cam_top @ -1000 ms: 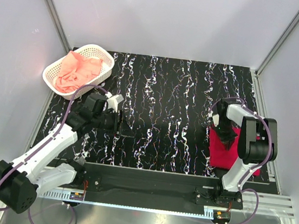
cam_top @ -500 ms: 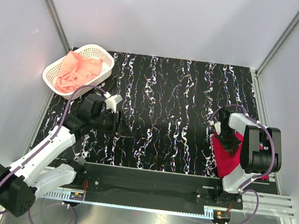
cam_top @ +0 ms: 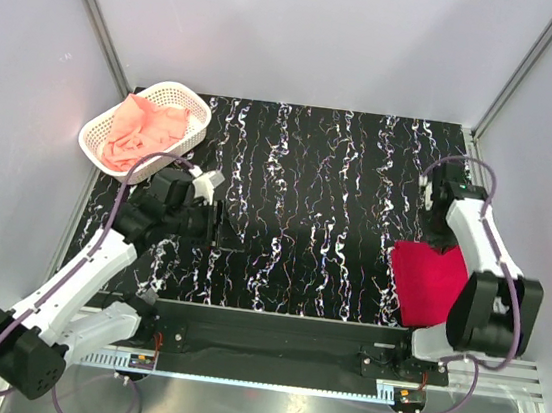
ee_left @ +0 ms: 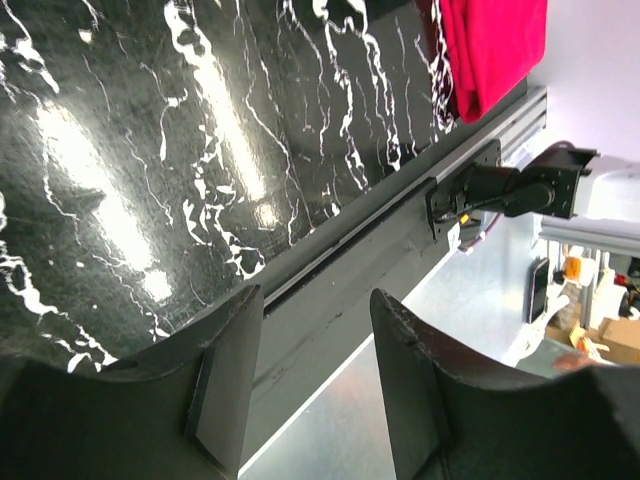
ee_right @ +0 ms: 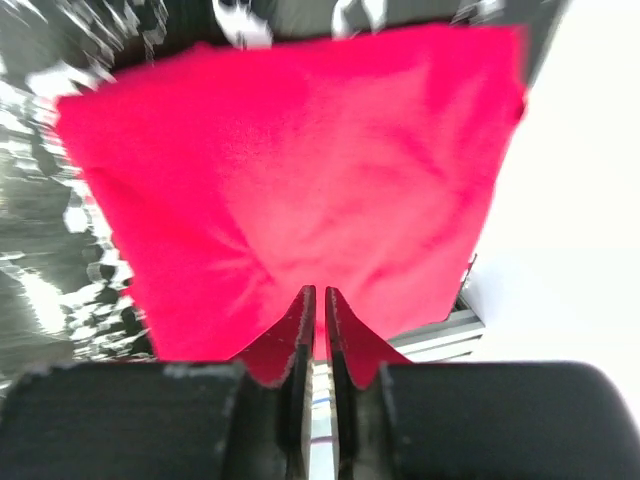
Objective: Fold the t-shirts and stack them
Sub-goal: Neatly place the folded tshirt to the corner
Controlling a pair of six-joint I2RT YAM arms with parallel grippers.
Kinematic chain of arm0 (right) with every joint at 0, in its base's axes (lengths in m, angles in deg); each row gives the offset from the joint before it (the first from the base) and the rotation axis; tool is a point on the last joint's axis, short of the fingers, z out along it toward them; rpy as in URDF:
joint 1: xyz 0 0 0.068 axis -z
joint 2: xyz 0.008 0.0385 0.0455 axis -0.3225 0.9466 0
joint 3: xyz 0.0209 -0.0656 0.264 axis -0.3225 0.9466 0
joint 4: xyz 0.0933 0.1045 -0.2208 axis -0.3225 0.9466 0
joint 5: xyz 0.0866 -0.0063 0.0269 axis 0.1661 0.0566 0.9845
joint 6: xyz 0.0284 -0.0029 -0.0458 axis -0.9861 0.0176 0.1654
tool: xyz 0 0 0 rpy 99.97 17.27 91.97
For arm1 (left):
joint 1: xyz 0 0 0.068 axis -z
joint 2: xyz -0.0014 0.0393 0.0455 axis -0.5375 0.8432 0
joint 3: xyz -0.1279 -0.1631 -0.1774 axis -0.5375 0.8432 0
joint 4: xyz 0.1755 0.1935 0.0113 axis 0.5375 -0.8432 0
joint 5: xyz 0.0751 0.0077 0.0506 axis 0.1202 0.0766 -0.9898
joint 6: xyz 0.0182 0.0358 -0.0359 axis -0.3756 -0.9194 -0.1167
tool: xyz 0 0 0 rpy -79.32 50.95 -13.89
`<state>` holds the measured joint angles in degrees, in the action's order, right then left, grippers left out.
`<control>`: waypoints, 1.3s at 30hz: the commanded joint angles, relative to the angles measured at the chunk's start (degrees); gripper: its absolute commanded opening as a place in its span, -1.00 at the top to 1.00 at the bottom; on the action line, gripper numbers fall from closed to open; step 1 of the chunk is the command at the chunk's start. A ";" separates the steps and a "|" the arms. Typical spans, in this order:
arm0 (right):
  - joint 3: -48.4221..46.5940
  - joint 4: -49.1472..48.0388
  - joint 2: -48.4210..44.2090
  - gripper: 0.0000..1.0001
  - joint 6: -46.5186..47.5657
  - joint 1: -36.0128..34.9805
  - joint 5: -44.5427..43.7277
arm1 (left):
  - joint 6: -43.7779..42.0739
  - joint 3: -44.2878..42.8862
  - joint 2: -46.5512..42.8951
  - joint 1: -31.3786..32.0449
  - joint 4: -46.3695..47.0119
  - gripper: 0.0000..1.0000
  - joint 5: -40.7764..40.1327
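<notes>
A plain bright crimson red t-shirt (cam_top: 431,284) lies folded into a compact, roughly square pad on the black worktop with white marble veining (cam_top: 311,171), at its near right corner, close to the front edge. The right arm reaches over and beyond it. In the right wrist view, which is blurred, the right arm's fingers (ee_right: 305,305) are drawn together with only a thin slit between them. They hold nothing, and the red cloth fills most of the picture beyond them.

A plain pale salmon-pink t-shirt (cam_top: 142,132) sits crumpled and unfolded inside a white plastic lattice basket (cam_top: 204,117) at the far left corner of the worktop, well apart from the red one.

The left arm stretches from its base toward the middle left of the worktop, near the basket but not touching it. In the left wrist view, the left arm's fingers (ee_left: 245,310) stand wide apart and hold nothing, above bare worktop, with the red t-shirt visible far off at the top of that view.
</notes>
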<state>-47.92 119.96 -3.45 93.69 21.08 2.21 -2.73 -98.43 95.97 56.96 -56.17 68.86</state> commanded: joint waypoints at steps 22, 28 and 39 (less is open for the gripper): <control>21.05 -45.30 -30.28 0.41 -51.37 -24.22 40.11 | 22.75 7.30 -13.93 0.59 2.84 -0.10 -12.32; 30.01 -52.96 -31.24 -0.20 -56.47 -26.87 38.09 | 29.60 13.36 -18.32 4.03 8.81 -0.23 -16.46; 38.89 -50.60 -40.19 -1.00 -68.67 -26.96 28.78 | 34.80 25.31 -23.96 4.12 21.65 -0.49 -16.12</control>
<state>-11.11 70.02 -40.63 31.56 -5.63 36.29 30.34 -74.93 72.32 60.83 -43.14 53.40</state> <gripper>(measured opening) 0.994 0.733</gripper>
